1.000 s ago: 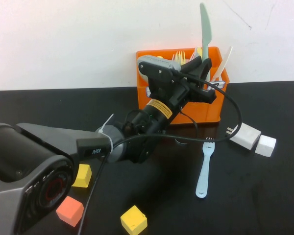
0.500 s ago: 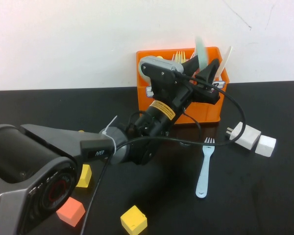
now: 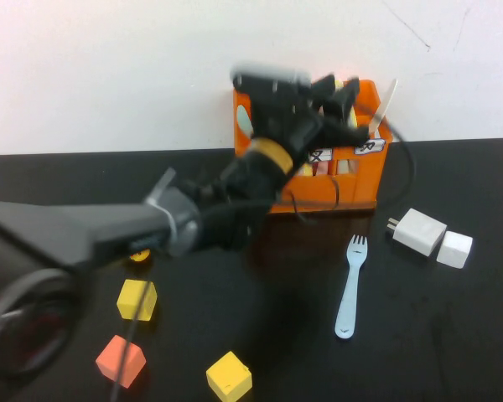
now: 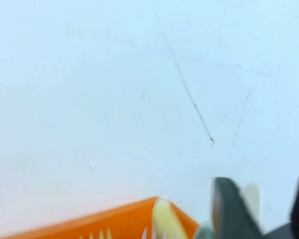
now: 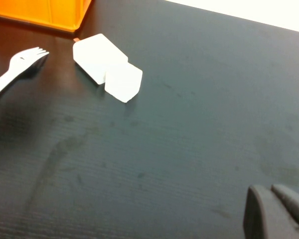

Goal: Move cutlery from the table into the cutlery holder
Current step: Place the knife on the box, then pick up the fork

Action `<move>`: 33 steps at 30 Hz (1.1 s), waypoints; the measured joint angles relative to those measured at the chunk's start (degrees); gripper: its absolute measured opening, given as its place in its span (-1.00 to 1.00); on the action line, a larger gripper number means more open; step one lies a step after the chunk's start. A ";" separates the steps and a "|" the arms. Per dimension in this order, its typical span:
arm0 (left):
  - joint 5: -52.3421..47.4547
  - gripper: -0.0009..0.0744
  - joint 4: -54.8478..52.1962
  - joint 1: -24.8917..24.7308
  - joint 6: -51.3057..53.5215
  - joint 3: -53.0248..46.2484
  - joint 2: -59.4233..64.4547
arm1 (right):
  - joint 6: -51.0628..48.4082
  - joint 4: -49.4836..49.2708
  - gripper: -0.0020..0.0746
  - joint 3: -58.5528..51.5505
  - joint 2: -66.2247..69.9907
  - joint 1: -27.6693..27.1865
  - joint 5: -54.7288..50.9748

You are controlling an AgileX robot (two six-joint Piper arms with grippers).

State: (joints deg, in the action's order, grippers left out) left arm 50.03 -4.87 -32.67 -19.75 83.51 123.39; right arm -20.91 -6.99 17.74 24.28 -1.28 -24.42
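Note:
The orange cutlery holder (image 3: 354, 182) stands at the back of the black table (image 3: 453, 335), against the white wall. My left gripper (image 3: 339, 90) hovers over the holder's top, blurred by motion. In the left wrist view the left gripper (image 4: 264, 211) is open and empty, with a cream utensil (image 4: 253, 198) behind the gap and the holder's rim (image 4: 114, 225) below. The mint-green knife's tip shows at the bottom of that view. The light blue fork (image 3: 350, 286) lies on the table in front of the holder and also shows in the right wrist view (image 5: 15, 74). My right gripper (image 5: 281, 211) is shut, high over bare table.
A white charger block (image 3: 419, 231) and a small white cube (image 3: 454, 249) lie right of the fork. Two yellow cubes (image 3: 137, 300) (image 3: 229, 377) and an orange cube (image 3: 120, 360) sit at the front left. A cream knife (image 3: 388, 102) and yellow cutlery stand in the holder.
The left gripper held the mint-green knife upright above the holder; the knife sank down and only its tip still shows. The left arm has swung up and back, and its gripper is empty.

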 joint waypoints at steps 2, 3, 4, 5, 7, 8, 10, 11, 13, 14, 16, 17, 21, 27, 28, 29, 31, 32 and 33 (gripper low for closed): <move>-10.07 -0.55 -1.05 0.00 0.00 0.00 -5.86 | 0.00 0.00 -0.95 0.00 0.00 0.00 0.00; -15.43 -0.66 -1.94 0.00 0.00 0.00 -8.19 | -0.23 0.00 -0.95 0.00 0.00 0.00 0.00; -20.85 -0.77 -2.97 0.00 0.00 0.00 -11.13 | -0.34 0.00 -0.95 0.00 0.00 0.00 0.00; -26.35 -0.84 -3.74 0.00 0.00 0.00 -14.06 | -0.64 -0.07 -0.95 0.00 0.00 0.00 0.00; -36.42 -0.91 -4.40 0.00 0.00 0.00 -19.18 | -1.98 -1.31 -0.95 0.00 0.00 0.00 -0.23; -42.03 -0.93 -4.53 0.00 0.00 0.00 -21.93 | -3.63 -2.65 -0.95 0.00 0.00 0.00 -0.46; -52.28 -0.96 -4.53 0.00 0.08 0.00 -26.80 | -7.75 -6.03 -0.95 0.00 0.10 0.47 -1.04; -57.85 -0.96 -4.53 0.00 0.13 0.00 -29.43 | -10.11 -8.08 -0.95 0.14 0.39 1.07 -1.64; -67.83 -0.97 -4.53 0.00 0.24 -0.10 -34.42 | -13.59 -11.34 -0.95 0.92 1.71 2.29 -3.95; -71.63 -0.97 -4.53 0.00 0.24 -0.31 -36.73 | -14.92 -12.59 -0.95 1.72 2.76 2.74 -5.51; -75.99 -0.97 -4.42 0.00 0.24 -1.76 -40.87 | -16.52 -14.14 -0.95 3.98 4.99 3.09 -8.51; -77.34 -0.98 -4.17 0.00 0.10 -3.18 -43.11 | -16.98 -14.51 -0.95 5.32 6.32 3.18 -9.99; -79.11 -0.98 -1.76 0.00 0.10 -11.15 -51.52 | -17.76 -15.21 -0.95 10.45 11.76 3.31 -14.65; -79.82 -0.98 -0.24 0.00 -1.41 -29.31 -64.68 | -18.21 -15.79 -0.95 18.36 23.97 3.35 -22.65; -79.96 -0.98 -0.36 0.00 -1.64 -32.29 -67.10 | -18.21 -15.91 -0.95 19.09 25.92 3.35 -23.26; -80.44 -0.98 -0.69 0.00 -1.64 -35.07 -69.46 | -18.21 -16.61 -0.95 20.78 28.95 3.35 -23.98; -81.62 -0.98 -1.78 0.00 -1.64 -39.52 -74.00 | -18.46 -17.39 -0.95 23.03 33.69 3.55 -24.69; -82.49 -0.98 -2.47 0.00 -1.78 -41.57 -76.32 | -18.80 -17.70 -0.95 24.34 36.42 3.76 -24.93; -83.43 -0.98 -3.09 0.00 -2.07 -43.32 -78.14 | -19.23 -17.85 -0.95 25.40 39.05 4.28 -24.93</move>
State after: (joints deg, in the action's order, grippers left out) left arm -33.41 -7.96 -32.67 -21.82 40.19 45.26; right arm -40.15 -24.84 43.13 63.33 3.00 -49.34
